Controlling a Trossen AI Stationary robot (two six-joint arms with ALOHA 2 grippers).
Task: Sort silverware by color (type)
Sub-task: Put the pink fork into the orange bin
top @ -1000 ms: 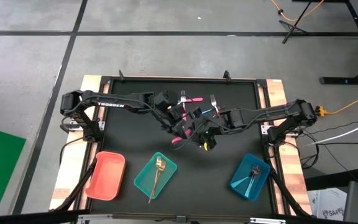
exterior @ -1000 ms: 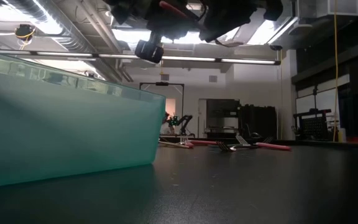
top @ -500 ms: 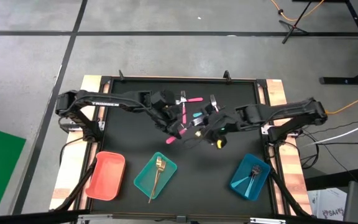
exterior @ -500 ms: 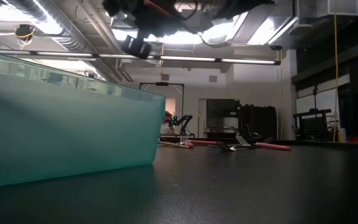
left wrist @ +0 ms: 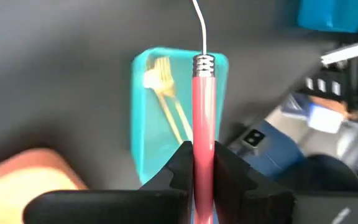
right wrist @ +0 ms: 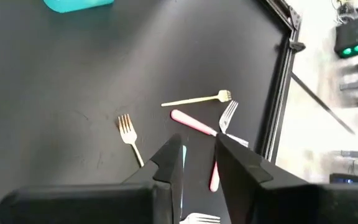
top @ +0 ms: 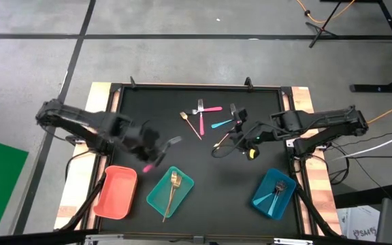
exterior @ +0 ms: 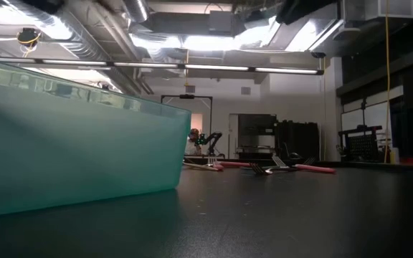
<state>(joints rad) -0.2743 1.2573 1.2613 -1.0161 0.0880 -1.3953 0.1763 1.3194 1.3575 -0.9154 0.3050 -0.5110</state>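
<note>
My left gripper (top: 152, 153) (left wrist: 204, 149) is shut on a pink-handled utensil (top: 146, 167), up in the air between the pink tray (top: 116, 192) and the teal tray (top: 162, 197). My right gripper (top: 229, 138) (right wrist: 197, 146) is open and hovers over the loose silverware mid-table: a gold fork (right wrist: 129, 135), a second gold fork (right wrist: 197, 99), a pink-handled fork (right wrist: 194, 122) and a light-blue-handled piece (top: 220, 124), all lying flat. Two gold utensils lie in the teal tray. Forks (top: 276, 189) lie in the blue tray (top: 264, 201). My left gripper pinches the pink handle (left wrist: 204, 134) between its two fingers (left wrist: 232, 168), which lie along the handle. The handle's silver collar (left wrist: 204, 64) and thin silver neck stick out ahead of the fingertips. The utensil is lifted clear, above the teal tray (left wrist: 143, 143).
The three trays sit in a row along the table's near edge. The teal tray's wall (exterior: 77, 143) fills the low view's left, with the loose silverware (exterior: 264, 168) far behind it. A raised frame (top: 182, 86) borders the black mat. Bare mat lies between trays and silverware.
My left gripper has swung from the silverware cluster mid-table toward the table's left and near edge, carrying the pink-handled utensil lifted clear, and now hangs by the pink and teal trays. My right gripper has drawn back a little toward the table's right.
</note>
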